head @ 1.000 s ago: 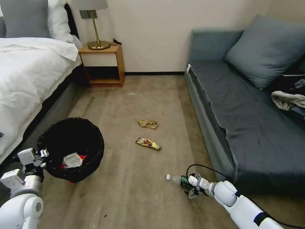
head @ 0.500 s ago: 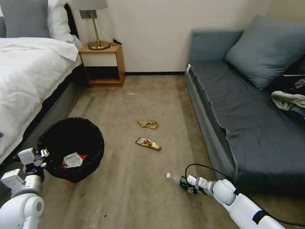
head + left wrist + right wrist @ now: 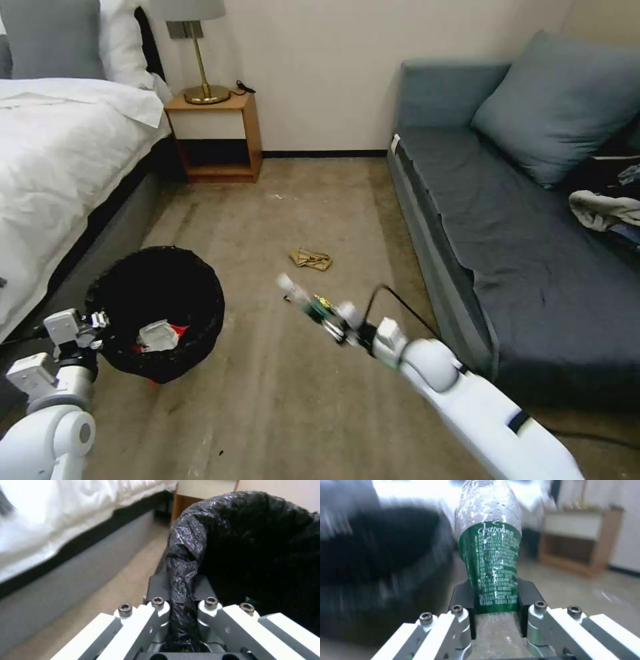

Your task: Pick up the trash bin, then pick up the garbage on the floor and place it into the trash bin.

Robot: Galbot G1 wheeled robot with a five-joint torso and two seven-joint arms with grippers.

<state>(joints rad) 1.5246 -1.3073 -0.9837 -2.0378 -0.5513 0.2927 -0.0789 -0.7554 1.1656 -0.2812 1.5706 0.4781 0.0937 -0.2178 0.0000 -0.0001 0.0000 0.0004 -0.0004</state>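
The trash bin [image 3: 167, 283], lined with a crinkly black bag, sits at the lower left with a crushed red-and-white packet [image 3: 159, 335] inside. My left gripper [image 3: 90, 323] is shut on its rim; the left wrist view shows the bag [image 3: 253, 542] pinched in the gripper [image 3: 181, 585]. My right gripper [image 3: 330, 323] is shut on the clear bottle [image 3: 300, 297] with the green label, held in the air over mid-floor, cap pointing toward the bin. In the right wrist view the bottle [image 3: 490, 555] stands between the pads [image 3: 463, 600]. Crumpled tan paper [image 3: 311, 259] lies on the floor beyond. The gold wrapper is mostly hidden behind the bottle.
A bed [image 3: 53, 153] runs along the left, close behind the bin. A wooden nightstand [image 3: 217, 137] with a lamp stands at the far wall. A blue-grey sofa [image 3: 533, 253] lines the right side, with clothes [image 3: 607, 207] on it. Open carpet lies between them.
My right gripper has lifted the bottle off the floor near the sofa and swung it up and left toward the bin. The bin and left gripper shifted slightly right.
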